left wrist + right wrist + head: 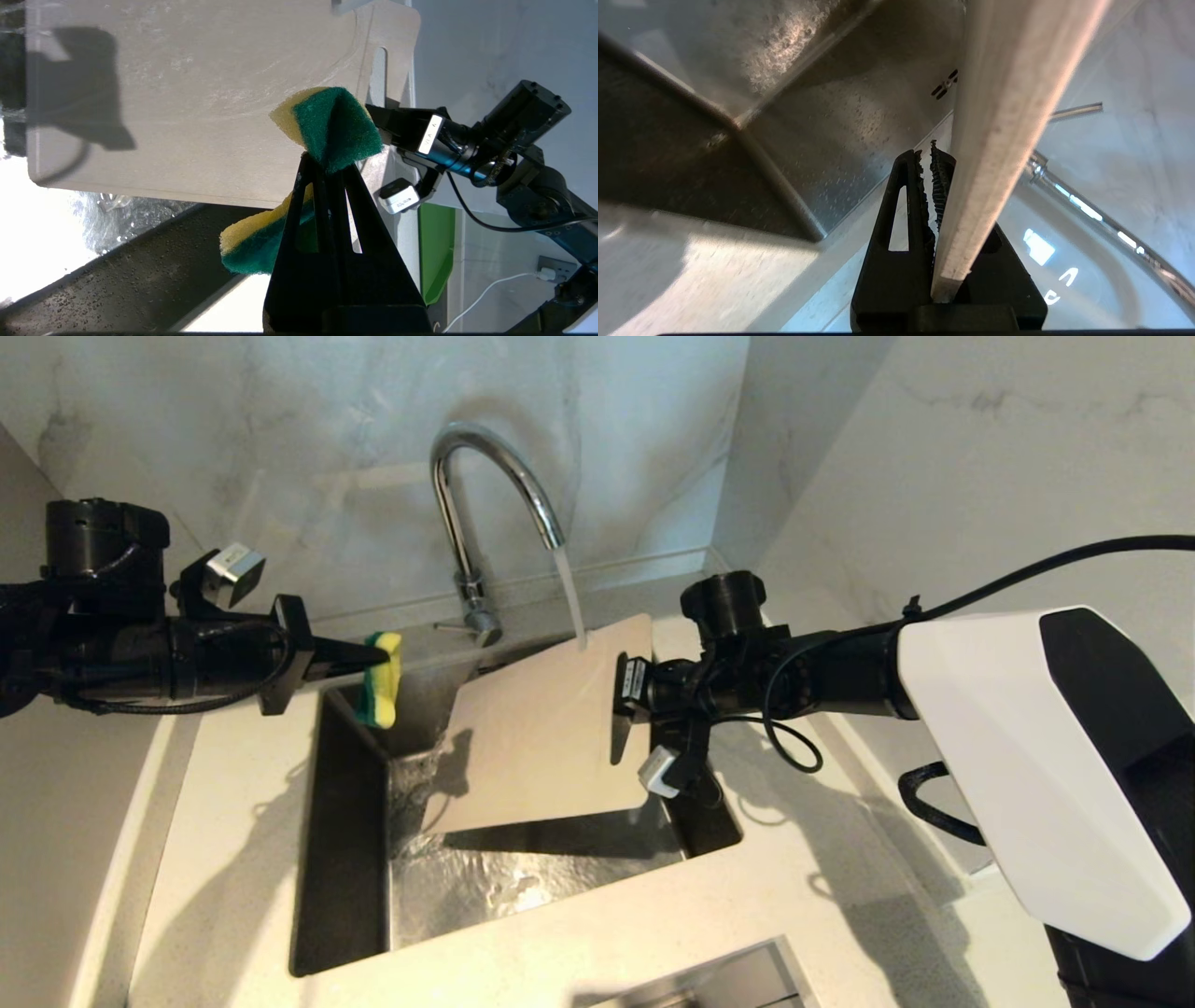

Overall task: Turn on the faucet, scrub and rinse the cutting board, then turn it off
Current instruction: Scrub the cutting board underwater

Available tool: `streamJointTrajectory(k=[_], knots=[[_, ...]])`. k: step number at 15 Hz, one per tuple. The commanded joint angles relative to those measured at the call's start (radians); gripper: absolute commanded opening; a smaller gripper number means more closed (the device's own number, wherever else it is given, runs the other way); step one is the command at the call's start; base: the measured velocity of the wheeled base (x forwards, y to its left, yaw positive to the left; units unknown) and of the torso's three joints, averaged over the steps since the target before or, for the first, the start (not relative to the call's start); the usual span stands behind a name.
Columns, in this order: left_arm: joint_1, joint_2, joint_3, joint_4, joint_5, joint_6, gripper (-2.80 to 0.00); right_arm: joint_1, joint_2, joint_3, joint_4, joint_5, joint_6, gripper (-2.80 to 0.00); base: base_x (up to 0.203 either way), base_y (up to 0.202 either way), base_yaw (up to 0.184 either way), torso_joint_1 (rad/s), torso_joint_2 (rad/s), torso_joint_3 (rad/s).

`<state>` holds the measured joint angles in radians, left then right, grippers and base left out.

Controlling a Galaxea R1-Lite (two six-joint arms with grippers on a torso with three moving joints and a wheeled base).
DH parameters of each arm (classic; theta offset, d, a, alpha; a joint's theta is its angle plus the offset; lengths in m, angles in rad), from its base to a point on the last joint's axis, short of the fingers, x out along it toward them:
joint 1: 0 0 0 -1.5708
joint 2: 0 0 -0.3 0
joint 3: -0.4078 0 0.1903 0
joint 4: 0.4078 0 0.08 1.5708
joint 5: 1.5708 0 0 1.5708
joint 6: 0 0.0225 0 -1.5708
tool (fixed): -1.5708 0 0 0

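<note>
Water runs from the chrome faucet (485,485) onto the upper corner of the cream cutting board (541,728), which is held tilted over the sink. My right gripper (624,709) is shut on the board's right end, near its handle slot (377,70). In the right wrist view the board's edge (1004,116) sits between the jaws of that gripper (930,161). My left gripper (373,655) hangs over the sink's left back corner, apart from the board. It is shut on a yellow and green sponge (381,677), which shows pinched and folded (334,126) in the left wrist view.
The steel sink (345,859) is wet and water pools at its bottom. A pale countertop (233,821) surrounds it, with marble walls behind and to the right. A second steel basin's rim (719,980) shows at the front. A green board (437,242) stands beyond the counter.
</note>
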<state>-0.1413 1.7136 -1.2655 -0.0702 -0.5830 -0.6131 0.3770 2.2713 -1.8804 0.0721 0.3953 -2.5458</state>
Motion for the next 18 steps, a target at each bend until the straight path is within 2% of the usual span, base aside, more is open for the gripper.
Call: streamJointTrajectory(k=[1,10,18], knots=[[0.000,0.000,0.000,0.000,-0.003,-0.004,-2.80,0.000,0.014,-0.013,-0.012,-0.004,-0.013,-2.80,0.000,0.000,0.000,0.000,0.00,0.000],[0.000,0.001,0.000,0.000,-0.003,-0.004,-2.80,0.002,0.043,-0.078,-0.008,-0.007,-0.007,-2.80,0.000,0.000,0.000,0.000,0.00,0.000],[0.000,0.007,0.000,0.000,-0.003,-0.002,-2.80,0.003,0.039,-0.068,-0.006,-0.006,-0.007,-2.80,0.000,0.000,0.000,0.000,0.00,0.000]])
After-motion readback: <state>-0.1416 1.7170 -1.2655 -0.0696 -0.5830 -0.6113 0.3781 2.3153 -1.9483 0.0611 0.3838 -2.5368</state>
